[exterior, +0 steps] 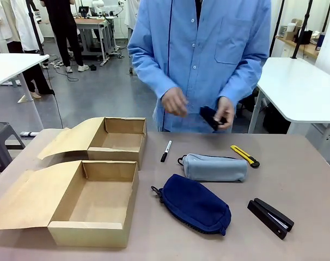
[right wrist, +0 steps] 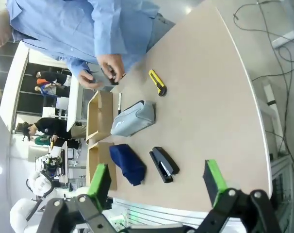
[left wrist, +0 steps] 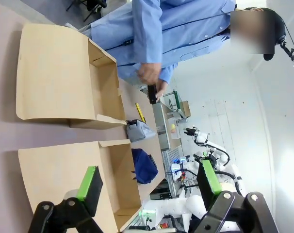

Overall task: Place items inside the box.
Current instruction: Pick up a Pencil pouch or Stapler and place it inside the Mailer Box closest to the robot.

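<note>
At left: wide-open, empty left gripper point(left wrist: 149, 177) facing empty near box point(exterior: 86, 235). Mid-table, outside box: marker point(exterior: 165, 150), navy pouch point(exterior: 195, 204), grey pencil case point(exterior: 215, 167), knife point(exterior: 245, 155), stapler point(exterior: 270, 217). At right: wide-open, empty right gripper point(right wrist: 156, 177). Grip pouch across middle; lift clear of box wall; release low.

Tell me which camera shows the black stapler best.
The front view: the black stapler lies large and unobstructed on the right side of the table, its whole length visible. The right wrist view also shows the stapler, whole but smaller, beside the navy pouch.
</note>
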`<state>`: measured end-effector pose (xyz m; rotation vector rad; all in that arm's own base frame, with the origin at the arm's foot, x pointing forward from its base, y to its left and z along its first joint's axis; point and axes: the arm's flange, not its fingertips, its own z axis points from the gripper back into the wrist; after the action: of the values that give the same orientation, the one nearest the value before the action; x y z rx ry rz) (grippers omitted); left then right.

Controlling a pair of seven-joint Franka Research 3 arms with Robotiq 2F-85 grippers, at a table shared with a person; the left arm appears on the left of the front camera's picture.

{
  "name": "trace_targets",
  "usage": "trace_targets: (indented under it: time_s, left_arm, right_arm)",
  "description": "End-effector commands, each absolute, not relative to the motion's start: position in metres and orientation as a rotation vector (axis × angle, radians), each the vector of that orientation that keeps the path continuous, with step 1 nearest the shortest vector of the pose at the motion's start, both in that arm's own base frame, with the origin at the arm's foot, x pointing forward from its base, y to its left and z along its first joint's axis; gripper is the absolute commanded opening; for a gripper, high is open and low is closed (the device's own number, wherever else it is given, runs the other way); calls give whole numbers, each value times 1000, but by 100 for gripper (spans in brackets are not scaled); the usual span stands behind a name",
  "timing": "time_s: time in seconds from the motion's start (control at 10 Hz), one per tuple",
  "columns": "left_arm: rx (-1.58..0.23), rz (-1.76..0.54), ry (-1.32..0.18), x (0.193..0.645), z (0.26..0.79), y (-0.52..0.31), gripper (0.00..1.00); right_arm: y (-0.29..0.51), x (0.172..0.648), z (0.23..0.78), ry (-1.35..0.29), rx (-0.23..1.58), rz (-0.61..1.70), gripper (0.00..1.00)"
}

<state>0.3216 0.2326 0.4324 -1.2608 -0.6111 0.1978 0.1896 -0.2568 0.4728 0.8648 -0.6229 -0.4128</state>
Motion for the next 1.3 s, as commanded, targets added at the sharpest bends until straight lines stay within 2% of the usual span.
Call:
trace_targets:
  time_s: [0.0,0.3,0.4,0.6,0.8,1.0,1.2]
  left_arm:
    - [-1268,176,-633,321,434,232,100]
    - [-1268,176,-633,321,434,232,100]
    - [-1268,176,-633,321,434,232,100]
    - [-1268,176,-633,321,434,232,100]
    - [-1268,176,-633,321,434,232,100]
    - [-1268,176,-633,321,434,232,100]
    - [-1268,176,-633,321,434,232,100]
  right_arm:
    - [-235,198,478,-639,856,-380,100]
    - [-76,276,479,-460,616,-109,100]
    - [-16,295,474,-427,594,11,100]
    - [77,315,460,-384,414,83,100]
    - [152,314,437,-429,310,54,100]
    - [209,323,432,-417,166,146,100]
    - [235,357,434,-258,128,225,100]
